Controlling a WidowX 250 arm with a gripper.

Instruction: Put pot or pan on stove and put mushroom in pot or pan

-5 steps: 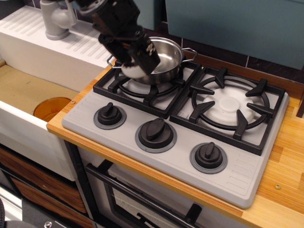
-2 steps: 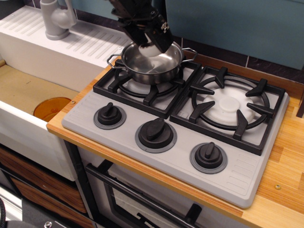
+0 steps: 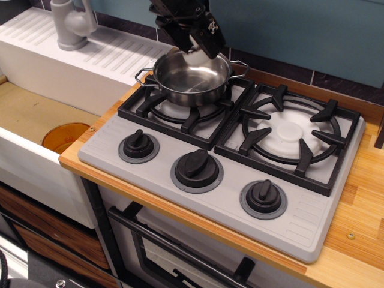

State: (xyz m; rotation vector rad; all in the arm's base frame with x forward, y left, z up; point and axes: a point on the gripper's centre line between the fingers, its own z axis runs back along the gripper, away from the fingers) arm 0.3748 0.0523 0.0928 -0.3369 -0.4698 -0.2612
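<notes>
Black hand (image 3: 193, 45) over steel pot (image 3: 191, 78)

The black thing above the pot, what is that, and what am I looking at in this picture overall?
That black thing is the gripper of a robot arm, a claw that picks things up. There is one picture, taken from above and in front of a toy kitchen counter.

On the counter lies a grey stove with two burners and three black knobs. A shiny steel pot stands on the left burner. To the left is a sink with a white tap.

The gripper hangs over the pot's back rim. Something white shows between its fingers, probably the toy mushroom, but only a small part is visible, so I cannot tell whether it is gripped or already let go.
</notes>
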